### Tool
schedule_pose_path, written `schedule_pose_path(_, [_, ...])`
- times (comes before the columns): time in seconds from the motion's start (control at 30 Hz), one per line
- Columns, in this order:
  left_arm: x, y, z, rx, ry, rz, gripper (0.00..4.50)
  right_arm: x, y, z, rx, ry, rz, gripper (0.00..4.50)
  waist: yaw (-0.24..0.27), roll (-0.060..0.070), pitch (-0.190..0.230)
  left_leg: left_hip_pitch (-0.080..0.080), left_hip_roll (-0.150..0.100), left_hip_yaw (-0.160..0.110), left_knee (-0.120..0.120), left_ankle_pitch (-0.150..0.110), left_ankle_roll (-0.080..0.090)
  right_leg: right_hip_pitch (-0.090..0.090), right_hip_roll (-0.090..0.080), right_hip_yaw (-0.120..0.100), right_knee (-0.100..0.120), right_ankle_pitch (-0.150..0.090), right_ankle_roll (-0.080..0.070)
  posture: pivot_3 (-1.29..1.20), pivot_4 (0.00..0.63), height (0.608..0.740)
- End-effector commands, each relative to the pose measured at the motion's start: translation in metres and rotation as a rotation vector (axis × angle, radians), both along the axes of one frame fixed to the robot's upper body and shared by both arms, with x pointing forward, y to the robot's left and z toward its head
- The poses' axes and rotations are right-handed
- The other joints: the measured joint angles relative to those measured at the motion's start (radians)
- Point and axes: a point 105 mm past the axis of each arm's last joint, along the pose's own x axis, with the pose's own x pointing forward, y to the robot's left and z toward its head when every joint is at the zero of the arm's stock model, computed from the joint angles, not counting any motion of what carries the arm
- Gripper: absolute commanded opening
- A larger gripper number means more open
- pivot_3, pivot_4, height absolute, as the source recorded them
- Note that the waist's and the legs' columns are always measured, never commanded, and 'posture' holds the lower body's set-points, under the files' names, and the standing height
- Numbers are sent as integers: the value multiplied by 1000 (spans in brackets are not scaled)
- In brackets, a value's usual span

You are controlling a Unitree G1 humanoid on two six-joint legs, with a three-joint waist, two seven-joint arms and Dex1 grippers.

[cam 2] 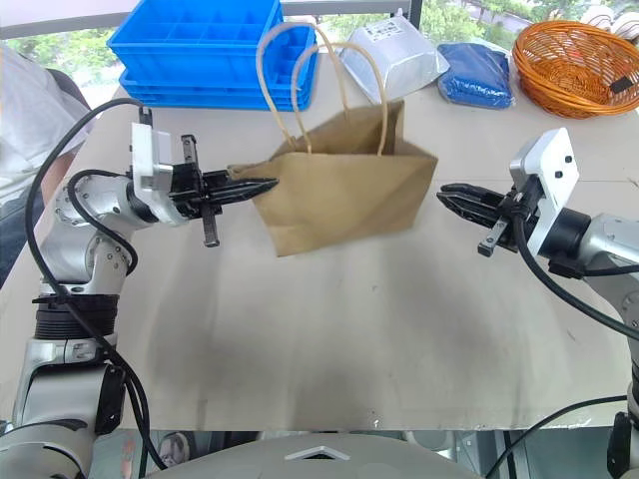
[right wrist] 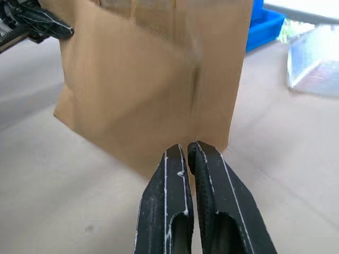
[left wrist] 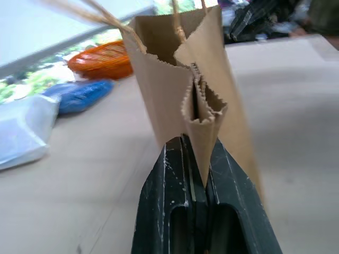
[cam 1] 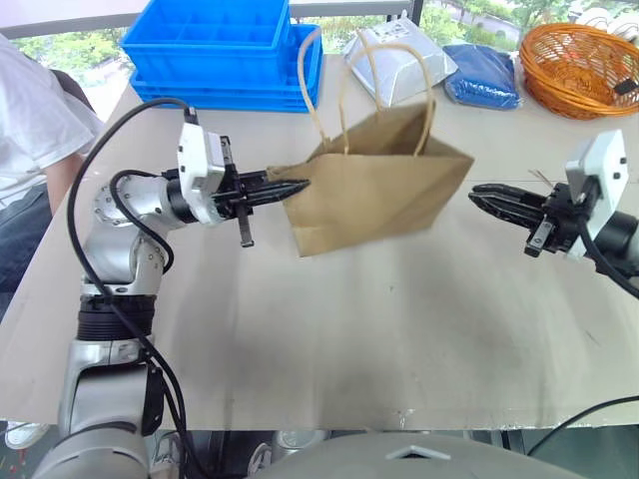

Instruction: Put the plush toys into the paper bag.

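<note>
Pinching the folded side gusset of the brown kraft paper bag (cam 1: 374,185), the left gripper (cam 1: 296,187) held it clear of the bench, its bottom corner tilted above the surface near the middle. From the left wrist view the two black fingers (left wrist: 169,206) pressed flat together on a pleat with a zigzag-cut top edge, the bag's mouth standing partly open beyond; the head views gave only the broad, creased paper face and the two thin looped cord handles (cam 1: 329,90) rising stiffly over it. Just beside the bag's other side, but apart from it, the right gripper (cam 1: 479,195) hung with its jaws closed on nothing, as the right wrist view made plain: fingertips together, the bag's plain wall ahead. Along the bench's far edge sat stacked blue plastic crates (cam 1: 225,50), a white plastic pouch (cam 1: 399,60), a blue fabric bag (cam 1: 483,75) and, at the far right corner, an orange woven basket (cam 1: 579,65).
</note>
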Motion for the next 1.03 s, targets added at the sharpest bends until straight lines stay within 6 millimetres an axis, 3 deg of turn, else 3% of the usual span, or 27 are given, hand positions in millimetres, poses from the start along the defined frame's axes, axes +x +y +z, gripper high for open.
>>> schedule_pose_path(0.03, [4,-9,-6,60,-81,-47,0,-8,2,-7,-47,-12,-9,61,0,0,0,0,0,0,0,0,1,0,0,0,0,0,0,0,150,740])
schedule_pose_path(0.1, [6,-17,-10,85,-115,-81,0,-12,3,-17,-66,6,-7,61,9,-1,0,0,0,0,1,-1,1,0,0,0,1,0,0,0,150,740])
schedule_pose_path(0.13, [7,-17,-14,98,-115,-94,0,-14,3,-16,-32,8,-6,283,10,-1,0,0,0,0,1,-1,1,0,0,0,1,0,0,0,150,740])
schedule_pose_path(0.2, [8,-14,-19,118,-116,-104,0,-20,3,-16,-10,6,9,940,9,-1,0,-1,0,0,2,0,1,1,0,0,1,0,0,0,150,740])
schedule_pose_path(0.3, [6,-9,-22,104,-82,-118,0,-27,-1,-21,-41,-7,-3,2348,7,-1,0,0,0,0,3,-1,1,1,0,0,1,0,0,0,150,740])
schedule_pose_path(0.33, [7,-6,-22,97,-69,-110,697,-29,-3,-23,-45,-9,-11,2777,7,-1,0,0,0,-1,3,-1,1,1,0,0,1,0,0,0,150,740])
schedule_pose_path(0.4, [9,1,-18,61,-42,-75,1235,-35,-8,-24,-53,-13,-21,3701,8,-1,0,0,0,-1,3,-1,1,1,1,0,1,0,0,0,150,740])
schedule_pose_path(0.43, [10,5,-14,42,-30,-53,1891,-39,-11,-23,-60,-18,-24,4293,8,-1,0,0,0,-1,3,-1,1,2,1,0,1,0,0,0,150,740])
schedule_pose_path(0.47, [10,9,-11,29,-15,-35,2274,-42,-13,-23,-66,-22,-27,4500,7,-1,0,0,0,-1,3,-1,1,2,1,0,1,0,0,0,150,740])
schedule_pose_path(0.63, [-7,31,-11,-3,124,92,4473,-57,-28,-23,-118,-62,-37,4500,-2,-1,0,1,3,-1,4,-1,2,2,3,1,1,0,0,0,150,740])
schedule_pose_path(0.77, [-27,46,-24,10,241,210,4473,-67,-37,-21,-135,-128,-30,4500,-8,-1,0,3,6,-1,4,-1,2,4,4,2,1,0,0,0,150,740])
schedule_pose_path(0.9, [-68,77,-44,-57,457,420,4473,-95,-87,-26,-178,-79,-148,4500,-6,-1,-1,3,8,-1,3,-2,2,5,4,3,-1,-1,0,0,150,740])
schedule_pose_path(1.03, [-94,91,-52,-47,529,495,4473,-114,-109,-31,-231,-30,-177,4500,9,1,0,17,9,1,-2,-3,3,18,4,3,-9,-3,-3,0,150,740])
